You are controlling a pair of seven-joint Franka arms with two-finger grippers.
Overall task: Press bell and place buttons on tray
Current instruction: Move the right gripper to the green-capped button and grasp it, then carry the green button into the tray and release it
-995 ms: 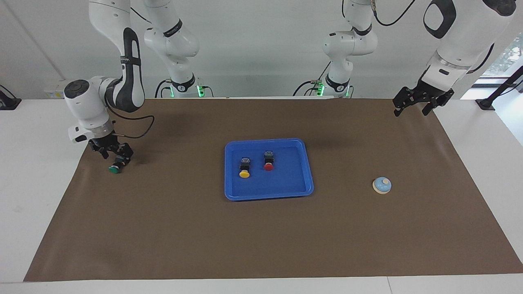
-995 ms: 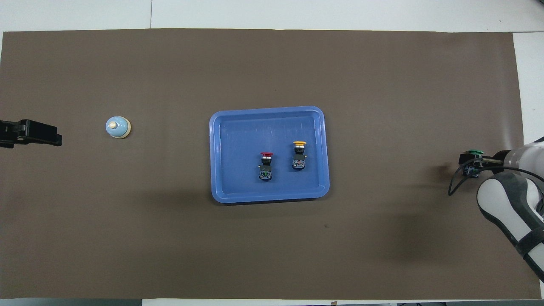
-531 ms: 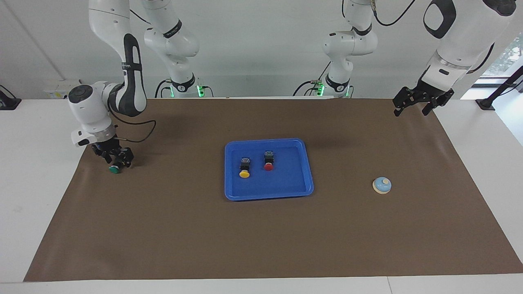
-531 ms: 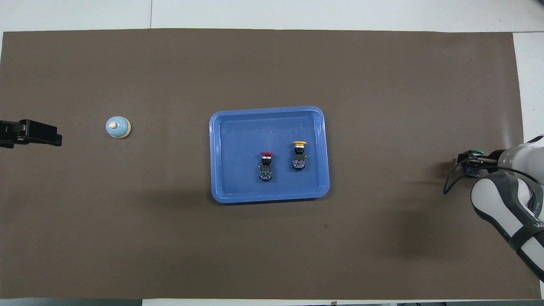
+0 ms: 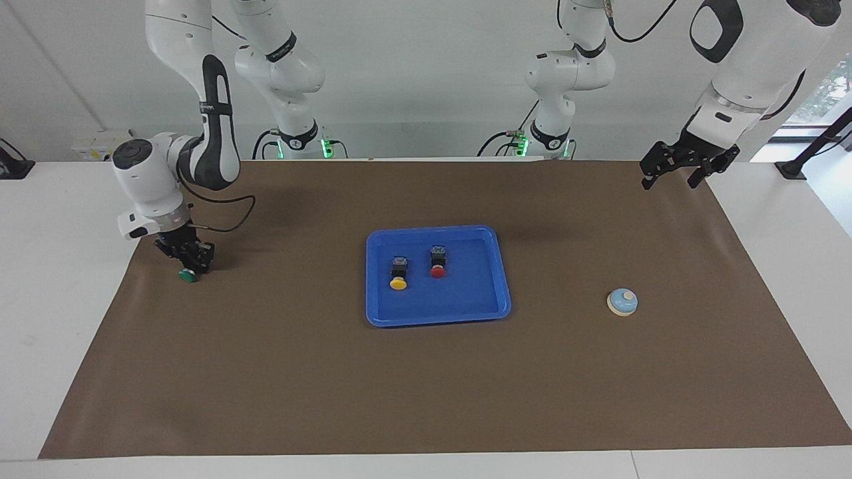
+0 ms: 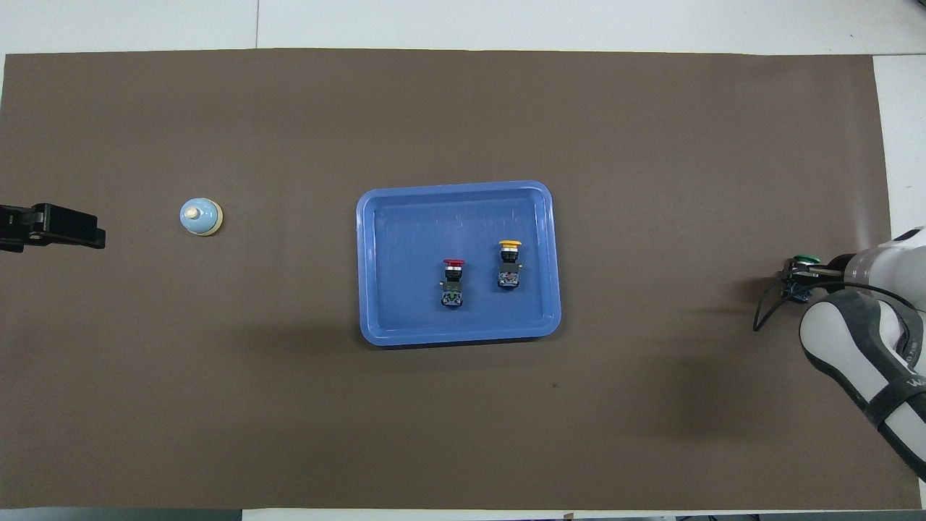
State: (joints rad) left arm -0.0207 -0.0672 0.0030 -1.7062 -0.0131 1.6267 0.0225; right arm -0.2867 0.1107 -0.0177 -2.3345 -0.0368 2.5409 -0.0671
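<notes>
The blue tray sits mid-mat with the yellow button and the red button lying in it. At the right arm's end of the mat, my right gripper is down at the mat and shut on the green button. The light-blue bell stands toward the left arm's end. Over the mat's edge at that end, my left gripper waits open and holds nothing.
A brown mat covers most of the white table. A black cable loops from the right wrist beside the green button.
The right gripper has closed on the green button. The right wrist shifted slightly. The left arm, the tray, the other buttons and the bell have not moved.
</notes>
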